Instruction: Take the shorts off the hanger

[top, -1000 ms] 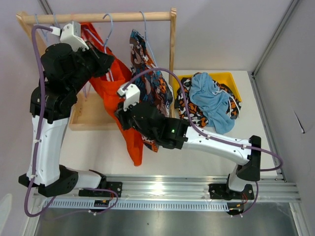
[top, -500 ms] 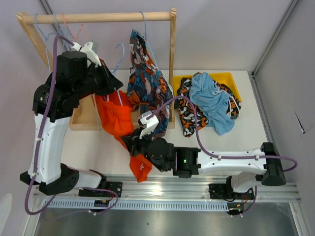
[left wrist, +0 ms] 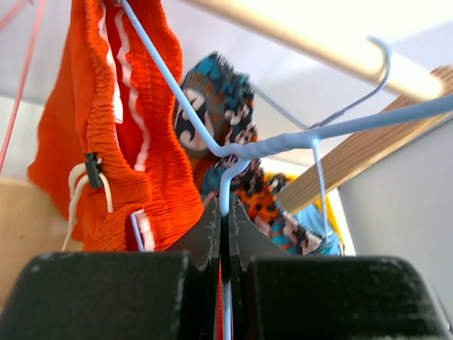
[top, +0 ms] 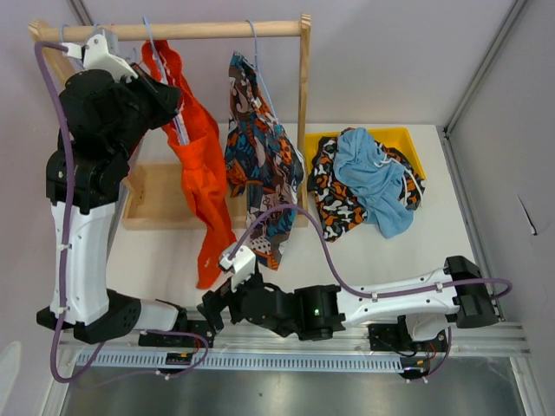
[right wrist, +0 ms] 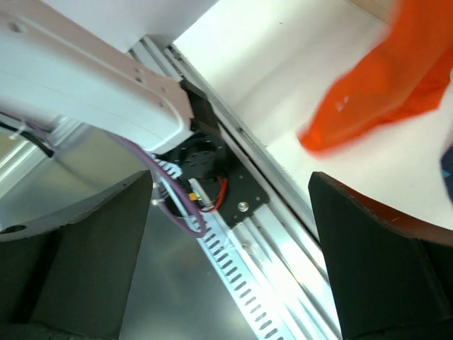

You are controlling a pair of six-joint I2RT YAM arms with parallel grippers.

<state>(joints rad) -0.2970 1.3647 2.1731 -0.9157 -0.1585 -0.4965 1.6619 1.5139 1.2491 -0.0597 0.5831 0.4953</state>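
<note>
The red-orange shorts [top: 201, 182] are not off yet. They hang full length from the light blue hanger [left wrist: 226, 154], waistband and drawstring bunched over its wire up by the wooden rod [top: 191, 31], the hem dangling just above the bench [top: 390, 251]. My left gripper [left wrist: 224, 209] is pressed together on the hanger's wire, pinching it and holding it high at the left end of the rack. From these views I can't tell whether the hook is resting on the rod or only held beside it.

My right gripper [right wrist: 230, 198] is spread wide and holds nothing. It sits low at the near edge of the bench, with the orange hem hanging a little beyond its fingers, not touching them.

Further right, the patterned shorts [top: 260, 165] hang from their own hanger on the same rod. Beyond the rack post, the yellow bin [top: 401, 135] holds the camouflage shorts [top: 334, 195] and the light blue shorts [top: 373, 173].

So I judge this to be the pulling-off step, with no hold on the cloth just now. Next, my right gripper should reach the hanging leg, close on a good fold of fabric and draw it down and away while my left keeps the hanger steady. The elastic waistband may catch on the wire, so the pull should run along the hanger's arm, not straight against it.
</note>
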